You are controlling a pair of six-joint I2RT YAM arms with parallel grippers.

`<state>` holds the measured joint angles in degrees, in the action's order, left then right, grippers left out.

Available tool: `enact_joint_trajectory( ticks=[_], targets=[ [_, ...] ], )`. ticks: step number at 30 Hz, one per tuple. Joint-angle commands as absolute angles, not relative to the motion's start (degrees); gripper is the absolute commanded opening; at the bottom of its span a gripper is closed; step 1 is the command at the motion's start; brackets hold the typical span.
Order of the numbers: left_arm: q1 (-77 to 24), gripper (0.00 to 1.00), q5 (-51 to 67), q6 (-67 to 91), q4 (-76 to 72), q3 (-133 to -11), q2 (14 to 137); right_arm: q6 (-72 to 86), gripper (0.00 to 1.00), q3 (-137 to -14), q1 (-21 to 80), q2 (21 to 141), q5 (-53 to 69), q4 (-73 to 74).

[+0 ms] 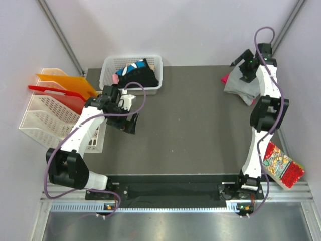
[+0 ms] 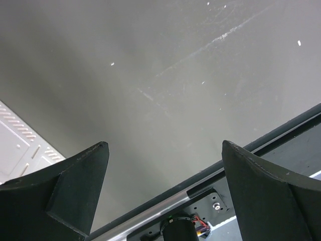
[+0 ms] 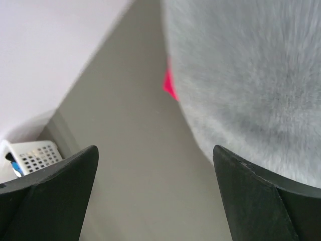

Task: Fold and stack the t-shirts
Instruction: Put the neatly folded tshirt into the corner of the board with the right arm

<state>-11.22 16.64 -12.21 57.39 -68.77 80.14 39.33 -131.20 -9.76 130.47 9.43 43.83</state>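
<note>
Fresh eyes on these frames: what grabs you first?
The grey shirt bunched at the far right corner of the table, a pink one peeking out at its edge, with the right hand open above it. Next, the white basket at the far edge holding black shirts, and the red snack packet at near right.

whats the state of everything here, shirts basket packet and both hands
large light grey cloth t-shirt, lying at the far right corner, not held
bright magenta-pink cloth t-shirt, mostly hidden by the grey one
black cloth t-shirts with blue-white patches, bundled unfolded in the basket
white perforated plastic basket, upright, holding shirts
red patterned snack packet, lying flat, untouched
left hand, open, empty
right hand, open, empty, beside the grey t-shirt
</note>
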Motion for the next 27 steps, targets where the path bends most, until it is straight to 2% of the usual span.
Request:
enact_joint_trajectory(
  ticks=[1, 8, 14, 20, 27],
  targets=[
    [-10.4, 0.99, 15.5, -13.5, 58.9, -68.5, 77.2, 45.7, 0.95, -125.5, -13.3, 132.3, 20.1, 34.7],
    [-9.8, 0.99, 13.4, -14.7, 60.2, -68.6, 75.9, 46.8, 0.98, -121.3, -17.6, 136.6, 20.6, 35.0],
    [-9.7, 0.99, 14.5, -14.2, 60.9, -70.2, 77.4, 45.8, 0.98, -128.1, -17.9, 142.9, 33.8, 38.1],
    [-9.8, 0.99, 15.3, -14.0, 61.5, -72.2, 78.8, 50.5, 1.0, -126.2, -17.9, 139.0, 47.9, 25.0],
    [-9.8, 0.99, 14.7, -14.2, 62.6, -72.9, 79.2, 63.3, 1.0, -120.6, -18.4, 135.8, 54.5, 4.1]
  ],
)
